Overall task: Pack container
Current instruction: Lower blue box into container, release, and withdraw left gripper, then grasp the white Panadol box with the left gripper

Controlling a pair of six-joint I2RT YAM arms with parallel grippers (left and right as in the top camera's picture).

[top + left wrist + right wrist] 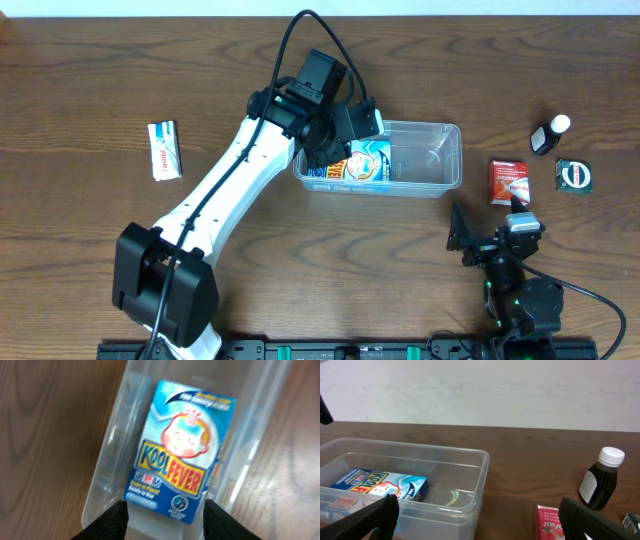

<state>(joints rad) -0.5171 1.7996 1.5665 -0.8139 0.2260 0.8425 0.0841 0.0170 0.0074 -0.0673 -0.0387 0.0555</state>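
Note:
The clear plastic container (440, 160) stands at the table's middle. A blue Kool Fever box (368, 161) lies flat in its left half, also seen in the left wrist view (182, 452) and the right wrist view (380, 485). My left gripper (165, 522) is open and empty, moving well above the box, over the container (107, 475). My right gripper (477, 520) is open and empty, well above the table to the right of the container (470, 475), next to a red box (550, 522).
A white and red box (165, 150) lies at the far left. The red box (510, 181), a dark bottle with a white cap (549, 133) and a green-black packet (574, 175) lie at the right. The bottle also shows in the right wrist view (601, 480).

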